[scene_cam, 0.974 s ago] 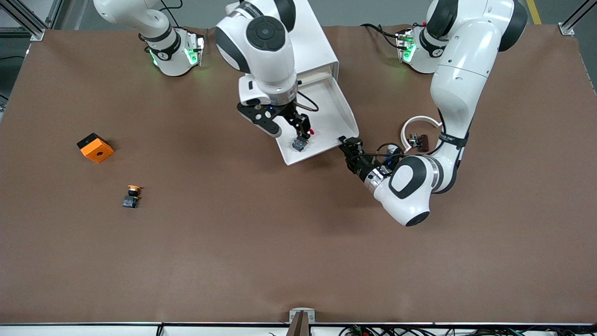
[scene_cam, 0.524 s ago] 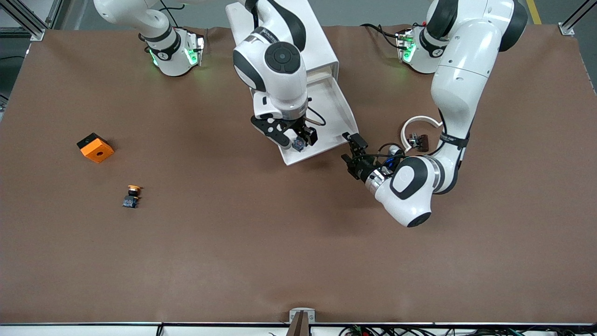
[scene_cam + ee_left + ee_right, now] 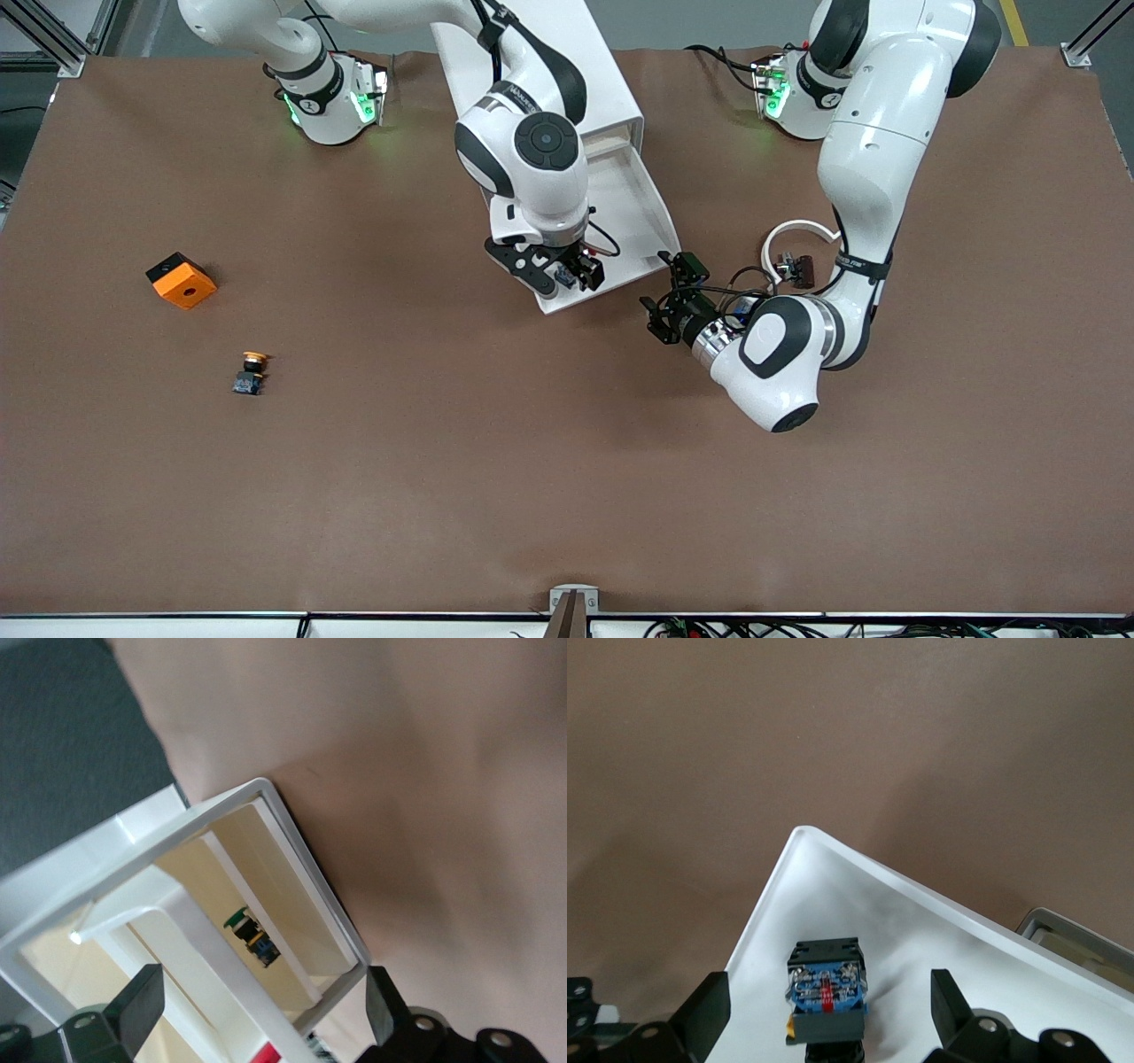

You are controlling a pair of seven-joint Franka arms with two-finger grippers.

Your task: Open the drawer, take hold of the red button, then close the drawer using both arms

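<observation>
Evidently light and rigid, the button (image 3: 825, 992) suits a grip across its block base by the open right end effector (image 3: 562, 277), while the left end effector (image 3: 671, 297) waits open.

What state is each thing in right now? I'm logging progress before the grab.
drawer: pulled out of the cabinet, open.
button: lying in the drawer, not gripped.
right gripper: open, over the button.
left gripper: open, beside the drawer front, holding nothing.
yellow-capped button: lying on the table, untouched.
</observation>
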